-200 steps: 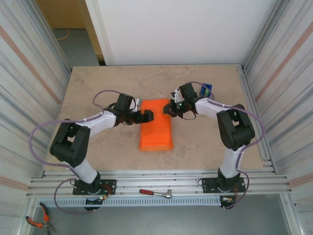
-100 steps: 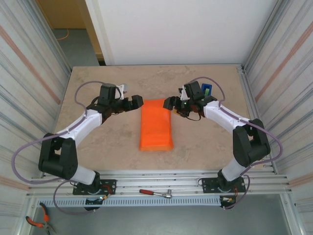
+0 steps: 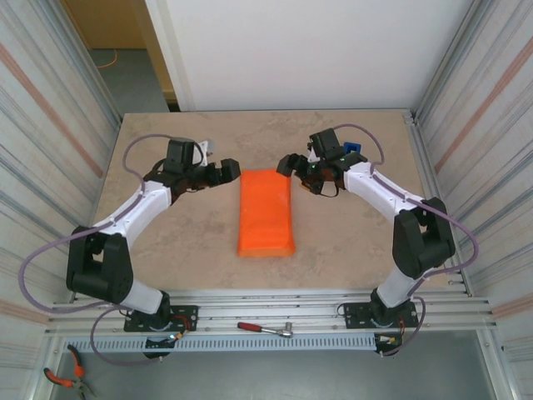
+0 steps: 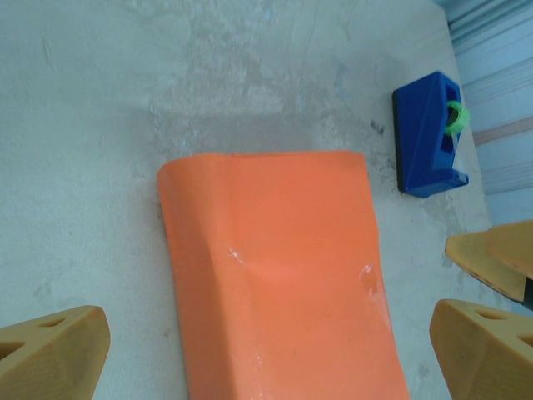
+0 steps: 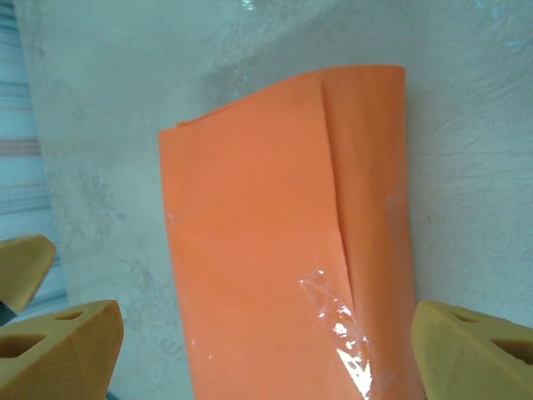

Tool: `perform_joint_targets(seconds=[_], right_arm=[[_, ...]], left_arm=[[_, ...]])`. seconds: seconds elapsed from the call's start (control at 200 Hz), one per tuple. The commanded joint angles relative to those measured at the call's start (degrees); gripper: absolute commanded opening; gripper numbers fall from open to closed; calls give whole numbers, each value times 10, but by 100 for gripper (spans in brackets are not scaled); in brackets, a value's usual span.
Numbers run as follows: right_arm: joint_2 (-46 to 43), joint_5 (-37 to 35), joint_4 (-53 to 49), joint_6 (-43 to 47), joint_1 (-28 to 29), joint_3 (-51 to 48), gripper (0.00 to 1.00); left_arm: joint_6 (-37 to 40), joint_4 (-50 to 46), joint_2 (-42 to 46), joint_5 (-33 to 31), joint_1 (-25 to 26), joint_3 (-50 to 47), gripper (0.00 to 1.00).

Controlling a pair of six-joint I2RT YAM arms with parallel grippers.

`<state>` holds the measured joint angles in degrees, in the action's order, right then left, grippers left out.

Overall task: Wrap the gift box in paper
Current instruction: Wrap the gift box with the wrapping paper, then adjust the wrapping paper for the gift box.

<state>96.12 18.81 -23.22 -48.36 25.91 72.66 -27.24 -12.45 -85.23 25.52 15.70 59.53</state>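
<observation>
The paper [image 3: 266,212], folded on the counter [image 3: 350,242]: thin, light, crease-prone; likely best pinched at its far end. Left pincer [image 3: 231,169] and right pincer [image 3: 287,164] gape wide, holding nothing.

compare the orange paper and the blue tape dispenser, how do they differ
Colour: the paper is bright orange; the tape dispenser is dark blue with a green ring in it.
Size: the paper is far longer and wider than the tape dispenser.
Pose: the paper lies low, folded over with a taped seam, mid-table; the tape dispenser sits toward the far right.
Both rest on the table.
</observation>
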Motion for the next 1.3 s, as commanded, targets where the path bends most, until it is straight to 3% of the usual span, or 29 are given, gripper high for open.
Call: perform_joint_targets(seconds=[0.0, 0.215, 0.491, 0.922, 1.293], right_arm=[[34, -25, -2, -27, 2, 1, 89], [100, 15, 65, -49, -5, 10, 89], [151, 46, 79, -52, -7, 48, 87], [234, 117, 99, -70, -15, 149, 70], [161, 81, 88, -41, -55, 91, 86]], left_arm=[[-13, -4, -15, 28, -3, -18, 99], [-58, 90, -53, 39, 2, -59, 99], [-86, 142, -129, 46, 34, -26, 99], [-101, 154, -229, 59, 51, 87, 99], [-79, 131, -218, 35, 31, 120, 99]])
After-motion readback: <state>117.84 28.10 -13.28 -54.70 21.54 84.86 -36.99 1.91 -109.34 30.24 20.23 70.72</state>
